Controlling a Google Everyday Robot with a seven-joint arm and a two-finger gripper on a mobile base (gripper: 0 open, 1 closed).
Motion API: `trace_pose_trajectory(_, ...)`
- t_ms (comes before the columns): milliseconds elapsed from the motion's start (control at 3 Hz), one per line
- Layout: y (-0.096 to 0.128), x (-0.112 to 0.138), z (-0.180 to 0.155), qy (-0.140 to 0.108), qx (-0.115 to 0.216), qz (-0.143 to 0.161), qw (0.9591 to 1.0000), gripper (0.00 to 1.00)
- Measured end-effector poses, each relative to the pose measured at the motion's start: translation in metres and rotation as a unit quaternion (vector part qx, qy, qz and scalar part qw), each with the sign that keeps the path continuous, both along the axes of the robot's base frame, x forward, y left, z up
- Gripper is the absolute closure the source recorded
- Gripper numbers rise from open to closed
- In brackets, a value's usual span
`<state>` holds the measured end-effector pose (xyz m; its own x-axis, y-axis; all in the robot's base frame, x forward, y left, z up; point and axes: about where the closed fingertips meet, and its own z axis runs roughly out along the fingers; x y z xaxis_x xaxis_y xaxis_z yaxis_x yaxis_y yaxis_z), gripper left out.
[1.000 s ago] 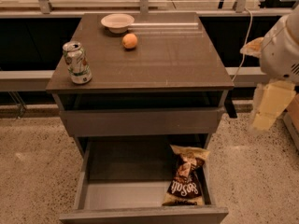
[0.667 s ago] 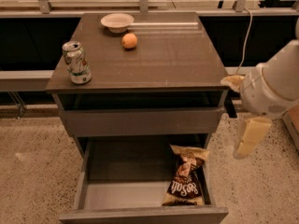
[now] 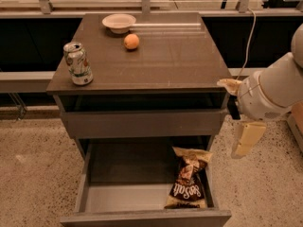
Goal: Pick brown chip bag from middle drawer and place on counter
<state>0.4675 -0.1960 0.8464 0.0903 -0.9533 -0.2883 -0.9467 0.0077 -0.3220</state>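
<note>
Brown chip bag (image 3: 187, 186), white-scripted, in middle drawer (image 3: 118, 195); pincer (image 3: 246, 143) to its right.

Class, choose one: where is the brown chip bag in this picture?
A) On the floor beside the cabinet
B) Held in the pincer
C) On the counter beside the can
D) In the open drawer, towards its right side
D: the brown chip bag lies on the floor of the open middle drawer, against its right side. The pincer hangs outside the cabinet to the right, apart from the bag.
</note>
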Motion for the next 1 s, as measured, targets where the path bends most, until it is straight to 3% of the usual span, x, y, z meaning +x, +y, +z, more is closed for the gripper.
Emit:
trace_pose_trajectory(333,0.004,-0.001,-0.023,0.01,-0.032,0.05,0.9982,0.0)
trace_pose_trajectory(667,0.003,-0.008,-0.102,0.044,-0.066,0.166,0.983,0.0)
trace_pose_trajectory(1000,-0.014,-0.006,-0.144,0.036,-0.086,0.244,0.9653,0.0)
